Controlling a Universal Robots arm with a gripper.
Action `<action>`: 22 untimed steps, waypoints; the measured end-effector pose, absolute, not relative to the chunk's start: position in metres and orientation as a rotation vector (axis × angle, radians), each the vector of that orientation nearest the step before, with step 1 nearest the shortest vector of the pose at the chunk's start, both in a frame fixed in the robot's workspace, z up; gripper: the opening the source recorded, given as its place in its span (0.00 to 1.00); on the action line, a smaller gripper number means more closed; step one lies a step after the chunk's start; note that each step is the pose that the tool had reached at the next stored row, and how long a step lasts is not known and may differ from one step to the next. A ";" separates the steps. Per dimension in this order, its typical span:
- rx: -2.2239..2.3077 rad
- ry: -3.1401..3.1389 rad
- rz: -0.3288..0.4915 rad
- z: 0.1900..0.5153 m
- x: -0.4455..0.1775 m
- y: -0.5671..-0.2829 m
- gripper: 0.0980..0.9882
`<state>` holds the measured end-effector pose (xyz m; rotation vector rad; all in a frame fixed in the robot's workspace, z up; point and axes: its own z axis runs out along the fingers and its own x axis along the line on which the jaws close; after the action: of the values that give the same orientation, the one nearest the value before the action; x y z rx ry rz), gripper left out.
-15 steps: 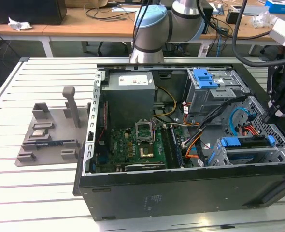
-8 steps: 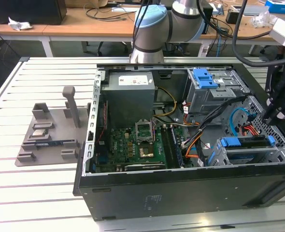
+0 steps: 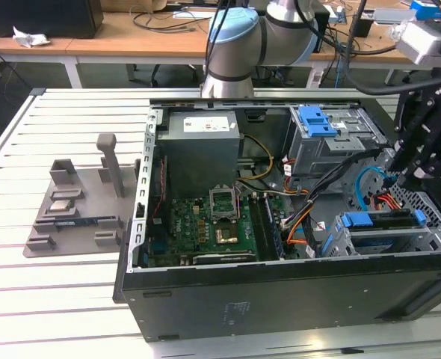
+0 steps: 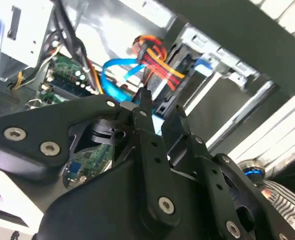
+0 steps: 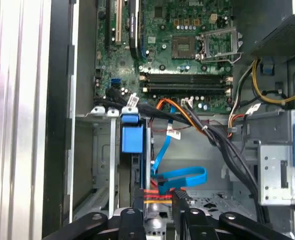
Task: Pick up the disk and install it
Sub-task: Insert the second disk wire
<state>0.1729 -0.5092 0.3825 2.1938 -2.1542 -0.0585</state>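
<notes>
Setting: an open computer case lies on its side on a white slatted table, with cluttered desks behind.

Inside: green motherboard, grey power-supply box, and a drive cage with a blue latch.

Disk: the disk stands on edge in the lower bay at the exterior view's right, with red and orange cables plugged in at its end.

My gripper: my gripper hangs just above that end of the disk.

Fingers: about half open, holding nothing I can see.

Key relation: the disk lies directly below my fingertips, its long axis running along the bay toward its blue rail tab.
</notes>
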 end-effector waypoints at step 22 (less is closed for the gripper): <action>2.193 -2.146 -0.047 0.375 0.164 -0.518 0.07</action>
<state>0.1637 -0.5181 0.3752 2.1927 -2.1455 -0.0475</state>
